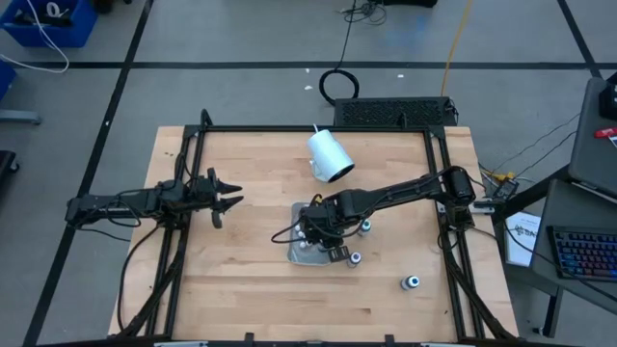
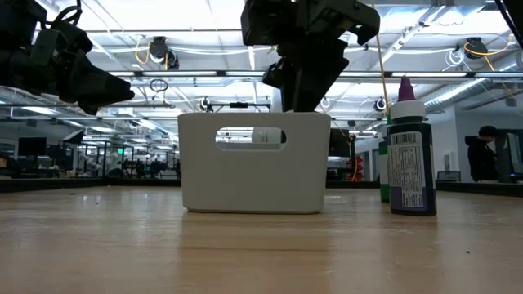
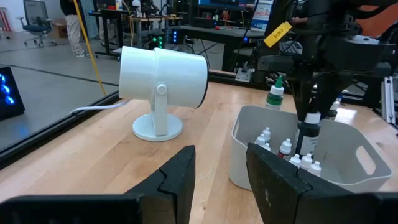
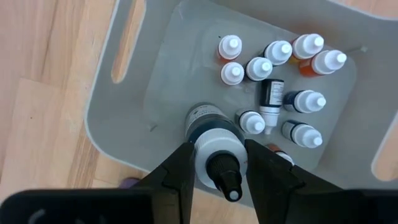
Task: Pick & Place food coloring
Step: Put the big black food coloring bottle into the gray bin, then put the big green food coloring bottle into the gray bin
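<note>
My right gripper (image 4: 219,171) hangs over the pale plastic tray (image 4: 143,93) and is shut on a larger dark food coloring bottle (image 4: 208,124). Several small whitish-capped bottles (image 4: 261,67) stand on the tray floor, and one dark bottle (image 4: 271,96) lies on its side among them. In the high view the tray (image 1: 297,253) sits mid-table under the right gripper (image 1: 316,229). Three more bottles stand on the table to its right (image 1: 364,226), (image 1: 355,257), (image 1: 412,282). My left gripper (image 1: 229,198) waits open at the table's left, above the wood. My right gripper pinches the dark bottle by its pale round cap (image 4: 217,149) between the two fingers (image 4: 180,168), coming from above and pointing down. The bottle hangs upright below the fingers inside the tray (image 3: 309,134). Whether its base rests on the tray floor I cannot tell.
A large white cylindrical lamp on a round foot (image 1: 330,156) stands behind the tray toward the far edge. In the low view a purple-capped bottle (image 2: 409,155) and a green one (image 2: 384,175) stand right of the tray (image 2: 253,175). Bare wood lies near and left.
</note>
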You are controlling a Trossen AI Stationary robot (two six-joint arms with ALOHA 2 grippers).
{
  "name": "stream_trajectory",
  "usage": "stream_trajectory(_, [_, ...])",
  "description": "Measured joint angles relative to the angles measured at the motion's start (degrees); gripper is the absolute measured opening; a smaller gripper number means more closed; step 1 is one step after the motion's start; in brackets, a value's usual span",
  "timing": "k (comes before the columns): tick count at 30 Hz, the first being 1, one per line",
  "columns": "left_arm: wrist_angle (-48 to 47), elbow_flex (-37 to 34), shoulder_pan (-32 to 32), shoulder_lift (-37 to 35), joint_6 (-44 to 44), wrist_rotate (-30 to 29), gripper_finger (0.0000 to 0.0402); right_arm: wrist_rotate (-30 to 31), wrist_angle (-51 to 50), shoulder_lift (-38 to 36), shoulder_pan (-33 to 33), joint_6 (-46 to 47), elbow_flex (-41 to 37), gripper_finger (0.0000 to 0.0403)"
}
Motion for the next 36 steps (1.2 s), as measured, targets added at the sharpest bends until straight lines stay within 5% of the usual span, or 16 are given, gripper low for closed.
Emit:
stream_trajectory(7, [0.0,0.0,0.0,0.0,0.0,0.0,0.0147,0.0,0.4,0.0,0.0,1.0,0.0,0.0111])
stream_trajectory(16, [0.0,0.0,0.0,0.0,0.0,0.0,0.0148,0.0,0.5,0.1,0.5,3.7,-0.1,0.0209])
stream_trajectory(26, [0.0,0.0,0.0,0.0,0.0,0.0,0.0147,0.5,0.5,-4.3,1.3,6.9,-0.1,0.0208])
stream_trajectory(36, [0.0,0.0,0.0,0.0,0.0,0.0,0.0147,13.1,-10.8,-15.5,1.2,18.4,-2.6,0.0209])
